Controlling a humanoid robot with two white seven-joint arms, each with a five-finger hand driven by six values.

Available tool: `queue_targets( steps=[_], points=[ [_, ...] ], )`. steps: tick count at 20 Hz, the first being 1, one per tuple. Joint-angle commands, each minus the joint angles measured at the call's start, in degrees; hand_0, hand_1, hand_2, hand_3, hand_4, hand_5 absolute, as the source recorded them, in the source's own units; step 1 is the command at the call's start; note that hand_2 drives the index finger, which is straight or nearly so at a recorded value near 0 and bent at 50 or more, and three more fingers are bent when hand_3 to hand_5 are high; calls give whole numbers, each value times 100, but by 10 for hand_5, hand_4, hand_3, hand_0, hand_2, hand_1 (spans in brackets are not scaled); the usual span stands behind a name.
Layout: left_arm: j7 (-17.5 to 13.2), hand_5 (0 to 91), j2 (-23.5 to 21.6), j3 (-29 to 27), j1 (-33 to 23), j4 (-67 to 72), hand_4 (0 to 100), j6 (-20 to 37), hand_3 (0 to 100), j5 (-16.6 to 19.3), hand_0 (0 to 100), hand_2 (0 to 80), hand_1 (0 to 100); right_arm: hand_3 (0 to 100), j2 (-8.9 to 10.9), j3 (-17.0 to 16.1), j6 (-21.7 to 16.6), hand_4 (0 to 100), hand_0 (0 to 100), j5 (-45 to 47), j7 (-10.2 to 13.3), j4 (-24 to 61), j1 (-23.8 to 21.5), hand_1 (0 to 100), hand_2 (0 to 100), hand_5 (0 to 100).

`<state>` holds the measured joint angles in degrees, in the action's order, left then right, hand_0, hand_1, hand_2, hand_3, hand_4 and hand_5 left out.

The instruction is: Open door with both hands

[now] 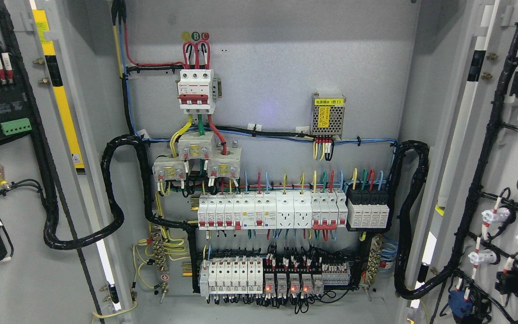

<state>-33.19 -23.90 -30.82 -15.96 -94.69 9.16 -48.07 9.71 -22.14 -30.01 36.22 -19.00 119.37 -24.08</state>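
Head view — both doors (25, 279) swung wide, no hand visible; power module (328, 120) label reads "(B1)".

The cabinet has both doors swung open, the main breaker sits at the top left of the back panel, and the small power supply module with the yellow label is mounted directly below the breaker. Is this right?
Not quite. In the head view both doors are open and the main breaker is top left, but the power supply module is mounted to the right of it, not below.

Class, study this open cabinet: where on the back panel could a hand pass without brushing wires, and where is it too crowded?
Free: the bare grey panel right of the main breaker and above the power module.
Crowded: both breaker rows and the lower relay row.
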Motion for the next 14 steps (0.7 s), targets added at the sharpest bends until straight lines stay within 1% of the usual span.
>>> queue_targets(
  steps=[1, 2, 4, 5, 6, 7, 10, 12, 14],
  points=[
    [32, 0, 254, 972, -126, -524, 0, 33, 0, 140, 120, 0, 556, 0, 92, 43, -31, 0, 0, 43, -7, 24, -18, 500, 40, 0],
    [32, 0, 342, 1129, -178, -542, 0, 33, 0, 384, 120, 0, 556, 0, 144, 122, -31, 0, 0, 51, -7, 24, -27, 500, 40, 0],
    [32, 0, 509, 1498, -301, -498, 0, 77, 0, 999, 120, 0, 556, 0, 215, 297, -49, 0, 0, 43, -7, 24, -27, 500, 40, 0],
    [32, 0, 579, 1665, -372, -489, 0, 95, 0, 1245, 120, 0, 556, 0, 241, 429, -49, 0, 0, 43, -16, 24, -27, 500, 40, 0],
    [32, 0, 676, 1824, -424, -472, 0, 138, 0, 1413, 120, 0, 556, 0, 303, 569, -49, 0, 0, 43, -16, 24, -35, 500, 40, 0],
    [32, 0, 746, 1964, -425, -471, 0, 173, 0, 1484, 120, 0, 556, 0, 329, 745, -49, 0, 0, 43, -25, 24, -36, 500, 40, 0],
    [41, 0, 808, 2177, -425, -471, 0, 209, 0, 1503, 120, 0, 556, 0, 417, 1351, -49, 0, 0, -1, -51, 16, -36, 500, 40, 0],
    [41, 0, 905, 2229, -425, -454, 0, 218, 0, 1503, 120, 0, 556, 0, 479, 1834, -5, 0, 0, -54, -51, -46, -79, 500, 40, 0],
    [41, 0, 1010, 2291, -425, -148, 0, 209, 0, 1538, 120, 0, 556, 0, 540, 2335, 13, 0, 0, -264, -60, -238, -106, 500, 40, 0]
  ],
)
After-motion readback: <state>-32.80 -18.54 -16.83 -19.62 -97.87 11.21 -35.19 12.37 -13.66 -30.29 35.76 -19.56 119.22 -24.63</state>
